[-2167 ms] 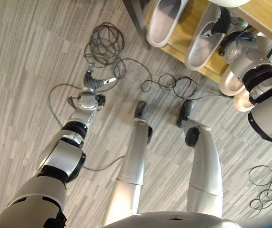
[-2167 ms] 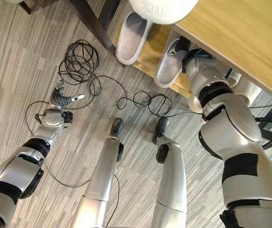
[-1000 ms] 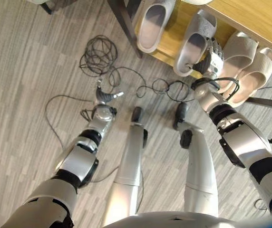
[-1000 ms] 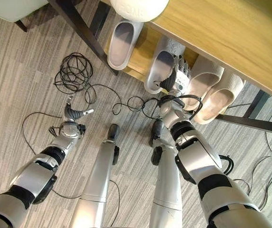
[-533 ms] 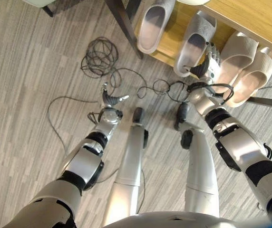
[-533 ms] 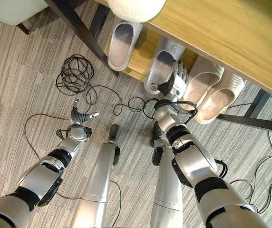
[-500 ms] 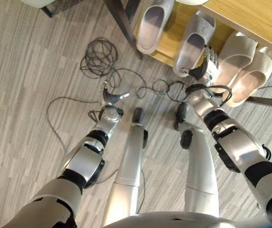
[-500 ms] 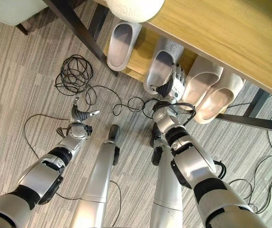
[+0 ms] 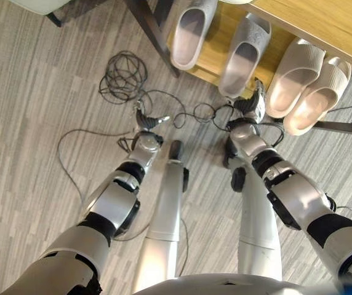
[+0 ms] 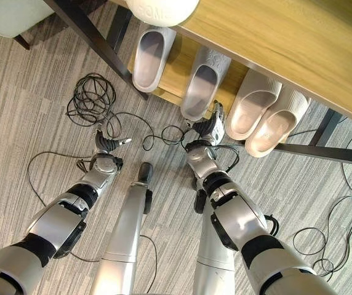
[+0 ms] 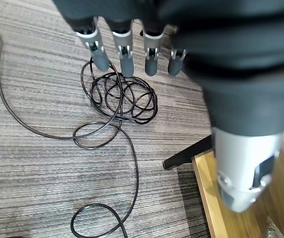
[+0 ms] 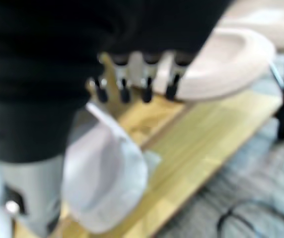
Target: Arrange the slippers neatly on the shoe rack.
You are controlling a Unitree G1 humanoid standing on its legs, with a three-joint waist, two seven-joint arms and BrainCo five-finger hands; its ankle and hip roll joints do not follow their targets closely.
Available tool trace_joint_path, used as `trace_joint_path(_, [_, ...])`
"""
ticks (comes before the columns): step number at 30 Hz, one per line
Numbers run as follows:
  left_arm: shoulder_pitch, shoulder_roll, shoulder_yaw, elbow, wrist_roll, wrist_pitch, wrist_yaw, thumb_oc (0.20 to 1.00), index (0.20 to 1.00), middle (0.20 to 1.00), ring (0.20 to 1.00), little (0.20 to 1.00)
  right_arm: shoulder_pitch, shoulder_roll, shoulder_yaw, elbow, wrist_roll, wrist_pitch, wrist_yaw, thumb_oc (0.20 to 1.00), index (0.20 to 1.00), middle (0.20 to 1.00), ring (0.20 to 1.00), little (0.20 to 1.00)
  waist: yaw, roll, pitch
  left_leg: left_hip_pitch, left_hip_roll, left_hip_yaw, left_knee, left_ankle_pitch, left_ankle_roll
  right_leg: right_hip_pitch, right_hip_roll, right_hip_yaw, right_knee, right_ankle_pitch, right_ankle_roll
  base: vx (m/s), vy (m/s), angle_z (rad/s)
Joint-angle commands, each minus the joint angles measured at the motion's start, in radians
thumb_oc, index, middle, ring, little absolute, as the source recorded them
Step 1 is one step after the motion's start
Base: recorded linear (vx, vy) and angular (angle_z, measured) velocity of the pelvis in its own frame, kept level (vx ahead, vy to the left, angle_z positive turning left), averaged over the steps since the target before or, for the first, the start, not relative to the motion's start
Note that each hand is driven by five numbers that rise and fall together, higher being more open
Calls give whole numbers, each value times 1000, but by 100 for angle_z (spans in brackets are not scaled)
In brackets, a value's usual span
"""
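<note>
Lighting: bright, even and diffuse from overhead, with soft shadow pooled beneath the wooden top of the shoe rack [image 10: 299,43] and faint sheen on the pale slippers [image 9: 299,83]. Head views: crisp throughout, floor [image 9: 34,153] grain clearly resolved, straight lines bowing towards the edges. Wrist views: left hand [image 11: 124,52] softly out of focus against sharp carpet; right hand [image 12: 134,84] view heavily blurred overall.

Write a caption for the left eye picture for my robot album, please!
Right hand open beside grey slippers on the shoe rack.
</note>
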Motion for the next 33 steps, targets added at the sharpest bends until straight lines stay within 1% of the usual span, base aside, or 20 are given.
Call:
trace_joint_path(1, [-72,18,-20,85,-16,-3,26,1000,1000,1000,1000,1000,-107,55,4,45,64,-55,5,1000,1000,1000,1000,1000,-32,25,20,16,40,4,-165,79,-7,76,-12,61,130,-202,59,0,0,0])
trace_joint_path(7, [-108,36,-25,97,-25,7,24,1000,1000,1000,1000,1000,-151,30,-12,72,112,-64,-3,1000,1000,1000,1000,1000,-30,26,16,10,42,1,-159,79,-8,70,-14,58,138,-205,59,0,0,0])
trace_joint_path(10, [-106,61,-16,97,-31,5,15,1000,1000,1000,1000,1000,-166,2,-23,77,126,-64,0,1000,1000,1000,1000,1000,-28,27,13,5,45,3,-153,78,-8,66,-15,57,145,-209,58,0,0,0])
trace_joint_path(14, [-92,74,-8,93,-29,1,2,1000,1000,1000,1000,1000,-173,-23,-24,74,131,-61,12,1000,1000,1000,1000,1000,-24,28,16,3,46,3,-152,79,-9,66,-14,55,147,-208,58,0,0,0])
trace_joint_path(17, [-75,93,1,89,-30,-8,-10,1000,1000,1000,1000,1000,-197,-55,-20,73,126,-57,35,1000,1000,1000,1000,1000,-19,26,16,1,46,0,-154,82,-9,68,-13,52,141,-208,60,0,0,0])
trace_joint_path(22, [-78,109,-4,88,-27,-9,-24,1000,1000,1000,1000,1000,-212,-69,-4,79,135,-53,76,1000,1000,1000,1000,1000,-17,23,12,2,47,-3,-159,85,-10,69,-13,49,140,-213,59,0,0,0])
trace_joint_path(26, [-103,134,-8,92,-36,-13,-42,1000,1000,1000,1000,1000,-239,-87,1,77,208,-79,136,1000,1000,1000,1000,1000,-15,23,15,-3,49,-3,-162,89,-12,67,-13,48,140,-210,61,0,0,0])
trace_joint_path(28, [-105,148,-5,90,-39,-19,-53,1000,1000,1000,1000,1000,-251,-101,14,75,220,-83,164,1000,1000,1000,1000,1000,-13,22,15,0,50,-4,-169,93,-14,69,-17,46,136,-212,61,0,0,0])
trace_joint_path(32, [-94,160,-4,87,-40,-24,-72,1000,1000,1000,1000,1000,-262,-114,22,76,231,-85,187,1000,1000,1000,1000,1000,-11,22,15,1,52,-3,-174,97,-18,70,-18,45,135,-214,60,0,0,0])
trace_joint_path(33, [-93,166,-5,88,-43,-24,-78,1000,1000,1000,1000,1000,-269,-121,18,77,254,-94,194,1000,1000,1000,1000,1000,-10,21,14,1,52,-2,-175,99,-20,71,-17,45,136,-219,58,0,0,0])
